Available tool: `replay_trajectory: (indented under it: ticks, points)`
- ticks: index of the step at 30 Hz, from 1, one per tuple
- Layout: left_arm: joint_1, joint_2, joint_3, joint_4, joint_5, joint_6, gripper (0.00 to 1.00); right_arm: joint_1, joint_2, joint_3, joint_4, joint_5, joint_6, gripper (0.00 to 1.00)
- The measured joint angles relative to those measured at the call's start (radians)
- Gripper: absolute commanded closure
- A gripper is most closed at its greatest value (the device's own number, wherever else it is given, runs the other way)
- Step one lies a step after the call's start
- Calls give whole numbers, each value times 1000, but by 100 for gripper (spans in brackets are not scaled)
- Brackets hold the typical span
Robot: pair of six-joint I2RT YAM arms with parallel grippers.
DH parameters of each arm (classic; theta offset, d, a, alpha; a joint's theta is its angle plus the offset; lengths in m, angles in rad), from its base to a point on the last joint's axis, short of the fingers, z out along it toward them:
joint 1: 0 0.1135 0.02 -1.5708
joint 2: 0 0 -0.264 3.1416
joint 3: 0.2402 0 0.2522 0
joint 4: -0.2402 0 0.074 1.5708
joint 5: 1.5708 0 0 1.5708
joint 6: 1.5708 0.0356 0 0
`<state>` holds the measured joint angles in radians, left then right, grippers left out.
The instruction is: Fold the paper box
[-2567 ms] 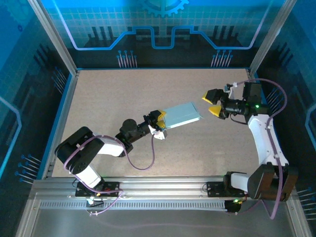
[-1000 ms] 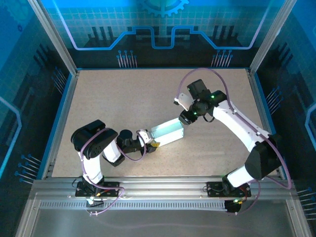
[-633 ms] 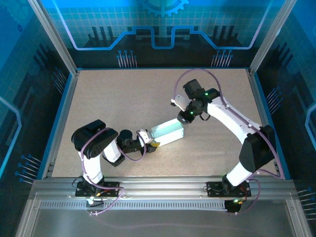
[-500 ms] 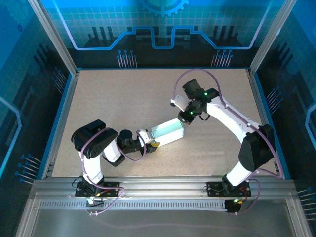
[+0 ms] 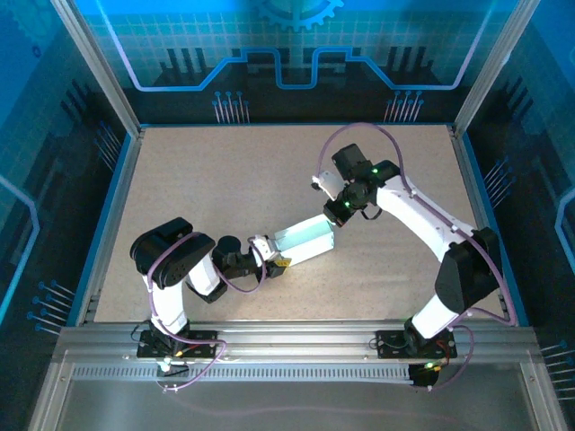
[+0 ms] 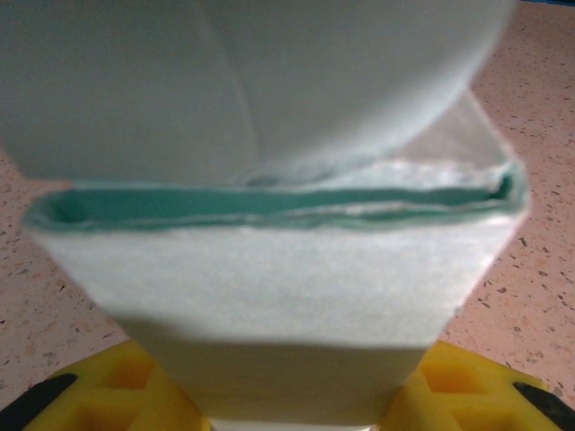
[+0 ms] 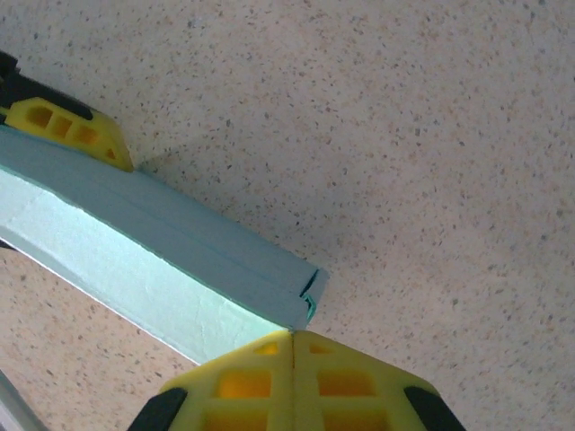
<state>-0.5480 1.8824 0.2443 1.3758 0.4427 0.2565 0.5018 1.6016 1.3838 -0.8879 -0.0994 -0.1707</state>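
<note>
Two claws are working one piece of card right now. The paper box (image 5: 305, 241) is being held above the speckled bench (image 5: 207, 180), roughly in the middle, running diagonally between the arms from lower left to upper right. It's looking more like a squashed sleeve than a box. In the left wrist view its near end is showing as a narrow slit, teal inside, with the pale walls nearly pressing together and a rounded flap sticking up behind.

The left claw (image 5: 280, 260) is gripping the lower-left end, standing partly open with the card sitting between its yellow fingers (image 6: 463, 391).

The right claw (image 7: 292, 373) is sitting fully closed, yellow tips pressing flat against each other. It's touching the far end corner of the box, right where the folded edge is stopping. Can't tell if any sliver of card is getting pinched in there. In the right wrist view the box is running off to the upper left, with one left-claw finger (image 7: 72, 126) poking out beside it.
</note>
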Motion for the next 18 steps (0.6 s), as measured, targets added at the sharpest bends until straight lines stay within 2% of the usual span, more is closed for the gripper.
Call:
replay_trajectory:
  ticks: [9,18]
  points:
    - [-21,0,24,-2,-8,0,77,32,-94,-81,48,97,266,100]
    - [-34,-6,63,-51,-19,1,76,36,-106,-104,55,172,476,100]
